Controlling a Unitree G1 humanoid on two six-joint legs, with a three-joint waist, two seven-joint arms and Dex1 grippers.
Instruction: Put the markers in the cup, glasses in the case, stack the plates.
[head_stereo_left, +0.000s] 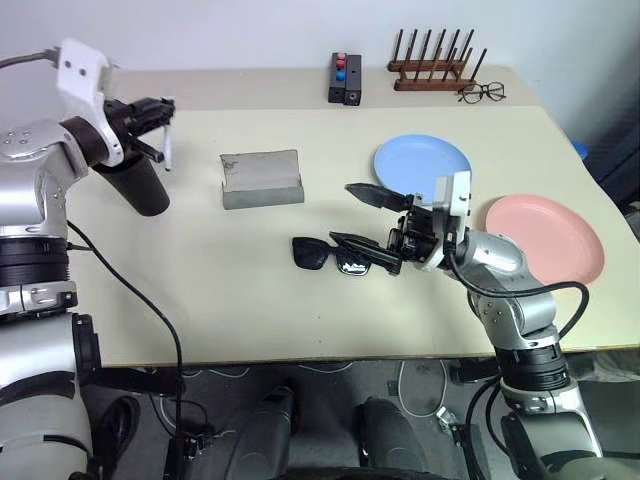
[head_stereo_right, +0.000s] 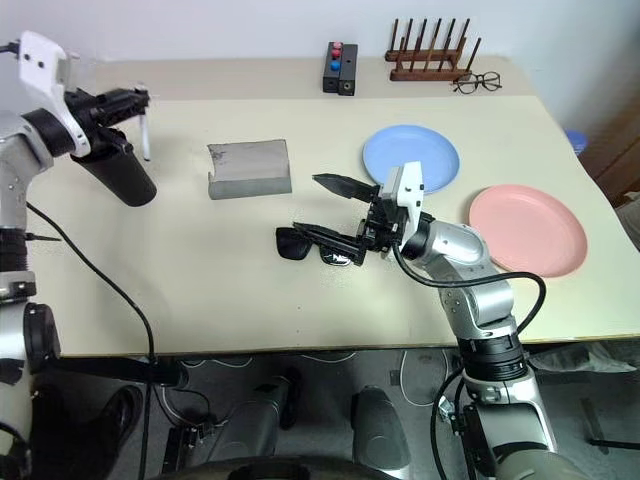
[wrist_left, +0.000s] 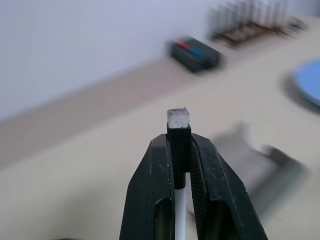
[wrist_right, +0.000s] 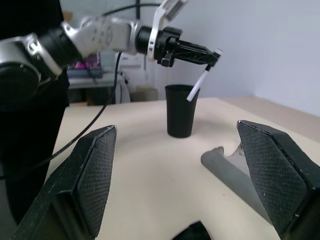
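Both head views look down over the table (head_stereo_left: 250, 300) from its near edge, while each wrist view looks low along it, only the right one showing the cup (wrist_right: 181, 110).

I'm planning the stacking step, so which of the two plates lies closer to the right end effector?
The light blue plate, just beyond the open right end effector. The salmon pink plate lies farther out toward the table's right edge.

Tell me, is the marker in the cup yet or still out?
Out. The left gripper is shut on the marker, which hangs just above the upright cup, its lower end near the rim.
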